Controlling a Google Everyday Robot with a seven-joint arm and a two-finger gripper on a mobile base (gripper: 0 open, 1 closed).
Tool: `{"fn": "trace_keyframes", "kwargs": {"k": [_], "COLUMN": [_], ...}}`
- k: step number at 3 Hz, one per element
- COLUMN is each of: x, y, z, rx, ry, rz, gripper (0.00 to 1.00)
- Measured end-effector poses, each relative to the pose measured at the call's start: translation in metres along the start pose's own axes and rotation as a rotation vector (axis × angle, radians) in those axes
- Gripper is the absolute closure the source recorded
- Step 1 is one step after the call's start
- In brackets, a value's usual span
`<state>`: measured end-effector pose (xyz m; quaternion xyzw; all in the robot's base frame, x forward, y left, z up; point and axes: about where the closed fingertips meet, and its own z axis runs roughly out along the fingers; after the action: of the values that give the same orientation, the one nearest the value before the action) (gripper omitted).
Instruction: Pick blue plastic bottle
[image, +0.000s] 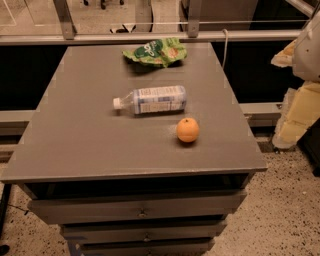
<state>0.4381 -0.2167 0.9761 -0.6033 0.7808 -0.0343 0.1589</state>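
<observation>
A flat, matt grey table top (65, 125) is seen, set over a stack of grey drawers (140, 210) with small central pulls. Near its middle the clear pale-blue plastic bottle (152, 100) is laid on its side, its white cap pointed left and its white-and-blue printed label wrapped round the smooth cylindrical body. Nothing is touching it, so the pick is judged not yet begun: approach, grasp and lift are all left to be done.

Behind the bottle, near the far edge, a crumpled green snack bag (156, 51) of glossy, creased film is spread flat. In front of the bottle's base and to its right, a round orange fruit (187, 130) with a dull, finely dimpled skin is set, near the bottle but apart from it.

At the far right, beyond the table's edge and well apart from the bottle, the robot's pale cream gripper (300, 117) is held under a white arm housing. It is fully open; nothing is seen to be carried by it.
</observation>
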Motion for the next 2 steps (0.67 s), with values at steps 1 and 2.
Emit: {"fn": "trace_keyframes", "kwargs": {"k": [1, 2], "x": [0.0, -0.015], "y": [0.0, 0.0], "z": [0.0, 0.004], "rx": [0.0, 0.006], "ry": [0.0, -0.04], "rz": [0.0, -0.038], "gripper": [0.0, 0.0]}}
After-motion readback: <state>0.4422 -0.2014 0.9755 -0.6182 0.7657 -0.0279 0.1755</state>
